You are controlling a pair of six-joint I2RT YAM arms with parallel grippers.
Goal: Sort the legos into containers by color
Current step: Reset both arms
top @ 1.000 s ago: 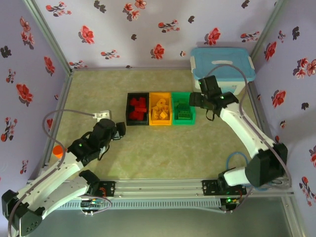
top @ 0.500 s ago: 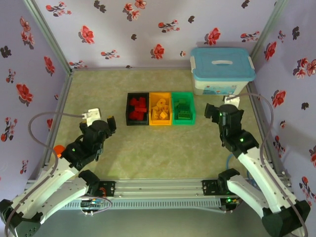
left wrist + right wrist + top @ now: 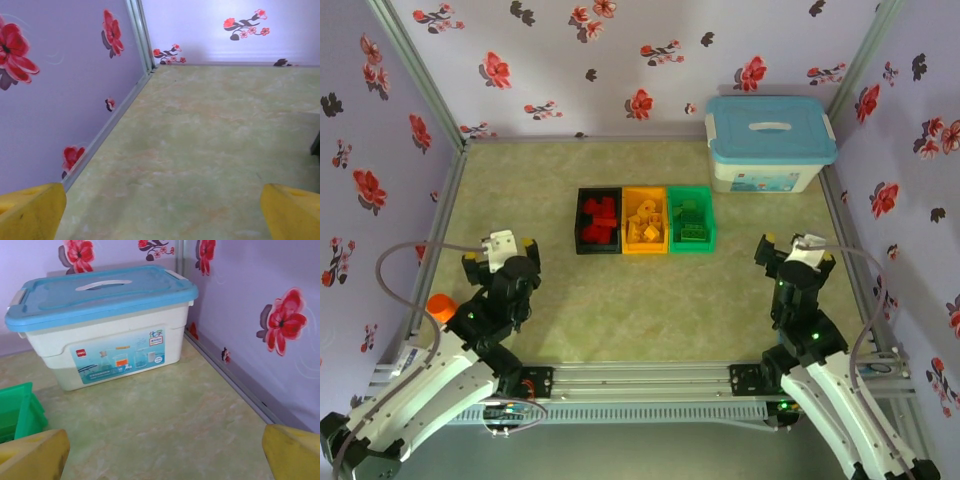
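- Orange cylinder: stands at the left edge of the table, just beside the left arm.
- Left claw: over the near-left of the table, well apart from the bins. In the left wrist view its yellow fingers are spread wide, with nothing held and bare table between them.
- Black bin: leftmost of three bins standing side by side at mid-table. The red legos lie inside it.
- Yellow bin: the middle one, with the yellow-orange legos in it.
- Green bin: rightmost of the row, holding the green legos. Its corner shows at the left of the right wrist view.
- White box: in the far right corner, blue lid on, behind and to the right of the green bin.
- Right claw: over the near-right of the table, pointing toward the box. Its yellow fingers are wide apart and grip nothing.
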